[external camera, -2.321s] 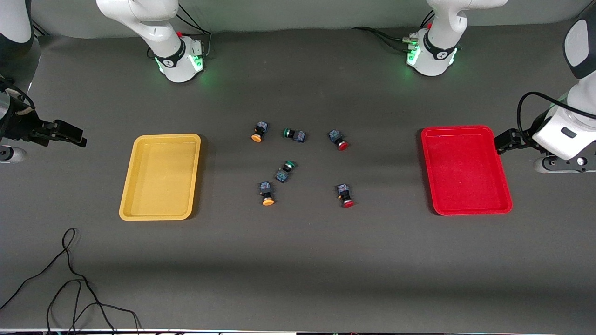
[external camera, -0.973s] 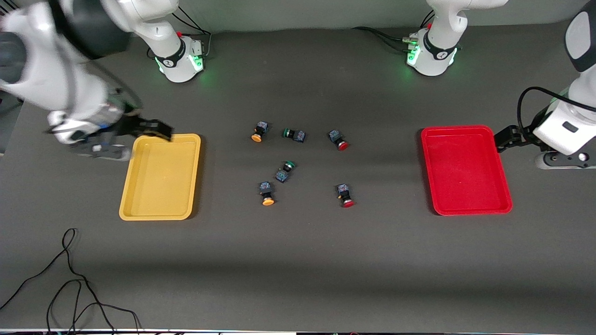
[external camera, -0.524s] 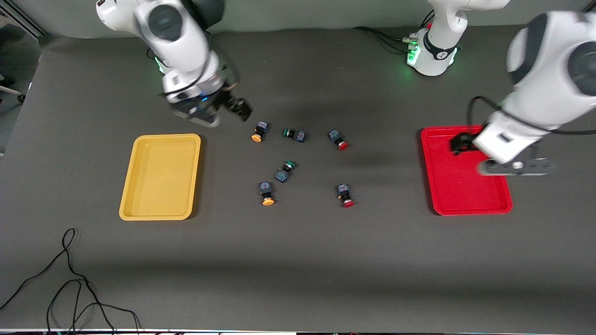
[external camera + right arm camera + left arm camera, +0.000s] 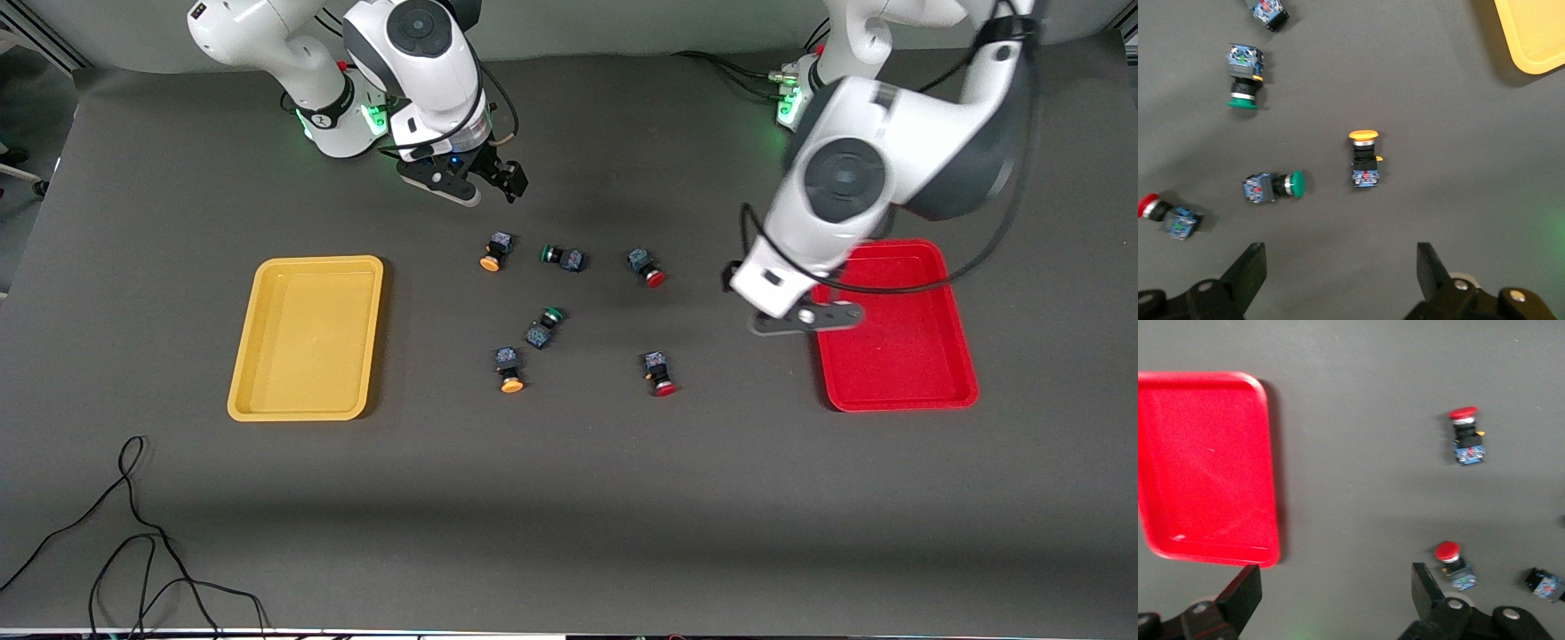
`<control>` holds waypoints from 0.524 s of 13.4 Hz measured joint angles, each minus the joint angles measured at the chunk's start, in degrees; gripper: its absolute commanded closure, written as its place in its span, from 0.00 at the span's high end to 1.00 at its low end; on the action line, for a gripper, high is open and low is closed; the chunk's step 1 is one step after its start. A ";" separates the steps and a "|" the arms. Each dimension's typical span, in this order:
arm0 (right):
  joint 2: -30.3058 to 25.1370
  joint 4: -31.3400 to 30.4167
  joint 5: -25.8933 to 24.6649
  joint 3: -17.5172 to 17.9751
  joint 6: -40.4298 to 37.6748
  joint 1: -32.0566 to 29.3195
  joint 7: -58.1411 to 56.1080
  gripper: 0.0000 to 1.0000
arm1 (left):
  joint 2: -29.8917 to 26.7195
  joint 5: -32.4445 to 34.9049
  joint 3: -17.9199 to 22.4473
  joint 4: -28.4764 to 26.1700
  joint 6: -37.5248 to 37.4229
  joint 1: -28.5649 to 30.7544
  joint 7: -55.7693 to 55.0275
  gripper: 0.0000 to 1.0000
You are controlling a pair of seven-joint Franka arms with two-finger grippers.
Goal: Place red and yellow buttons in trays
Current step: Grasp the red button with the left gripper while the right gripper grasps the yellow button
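The yellow tray (image 4: 308, 338) lies toward the right arm's end of the table (image 4: 569, 516) and the red tray (image 4: 898, 356) toward the left arm's end, both holding nothing, with a wide bare stretch of mat between each tray and the cluster of switches in the middle. There, two yellow buttons (image 4: 492, 252) (image 4: 509, 369) sit on the yellow tray's side and two red buttons (image 4: 646, 266) (image 4: 659, 373) on the red tray's side, all lying on the mat, with two green buttons (image 4: 561, 257) (image 4: 544, 326) between them. A loose black cable (image 4: 133, 533) trails at the table's near corner, well apart from everything. The right gripper (image 4: 498, 182) hangs over bare mat close to the farther yellow button, its fingers (image 4: 1248, 273) spread wide and holding nothing. The left gripper (image 4: 731, 277) hangs over the mat between the red tray's edge and the red buttons, arm bent over the tray, fingers (image 4: 1243, 597) likewise wide apart and empty.
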 measured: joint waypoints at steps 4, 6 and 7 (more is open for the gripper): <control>-0.56 -6.17 -0.50 -0.05 7.79 0.51 0.02 1.00 | 0.49 0.01 -4.64 -10.51 14.36 -0.39 -11.14 1.00; -0.15 -9.79 -0.53 -0.20 13.84 0.51 0.02 1.00 | 1.08 0.06 -6.56 -14.65 18.93 -0.44 -15.67 1.00; 0.52 -11.66 -0.54 -0.28 16.98 0.51 0.02 1.00 | 1.40 0.07 -7.30 -15.93 19.99 -0.46 -17.23 1.00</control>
